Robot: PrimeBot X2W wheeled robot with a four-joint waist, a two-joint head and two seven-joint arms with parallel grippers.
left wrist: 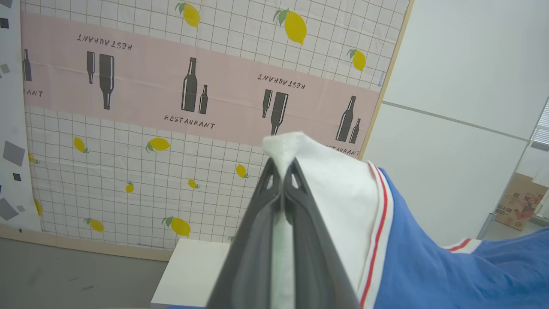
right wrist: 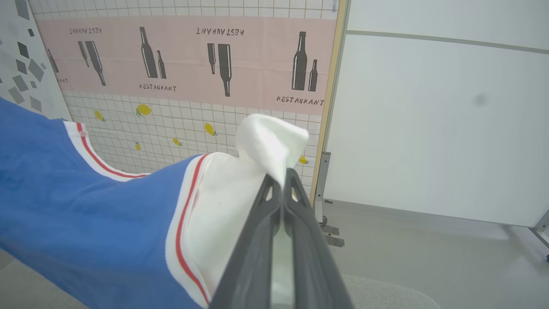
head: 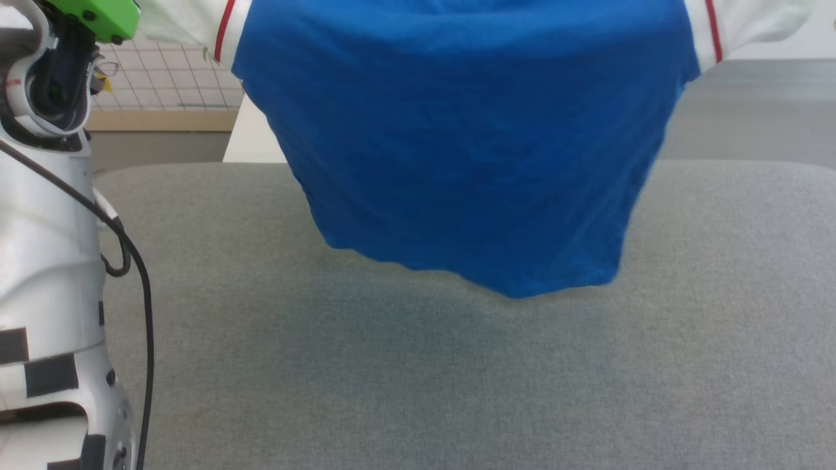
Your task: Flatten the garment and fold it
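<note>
garment (head: 457, 150) hangs spread in the air, pinched at both white sleeves. the left gripper (left wrist: 283, 165) is clenched on the tip of one white sleeve. its dark jaws meet with the cloth squeezed between them, and a small white tuft pokes out just past the tips. from that grip, in the left wrist view, the sleeve runs off to the gripper's right, past the red-and-white striped trim and into the blue body.

the right gripper (right wrist: 283, 174) is clamped the same way on the other white sleeve, with a crumpled white fold standing up just beyond its tips. in the right wrist view the sleeve, the striped trim and the blue cloth stretch away to this gripper's left.

between the two grippers the blue body sags in a broad curve. its lower hem hangs close over the grey padded table (head: 418, 391) beneath them; whether it touches the surface cannot be told.

ahead of both grippers' tips stands a wall panel (left wrist: 128, 128) printed with lemons, bottles and the word restaurant. a cardboard box (left wrist: 517, 201) sits on the floor far off to the left gripper's right.
</note>
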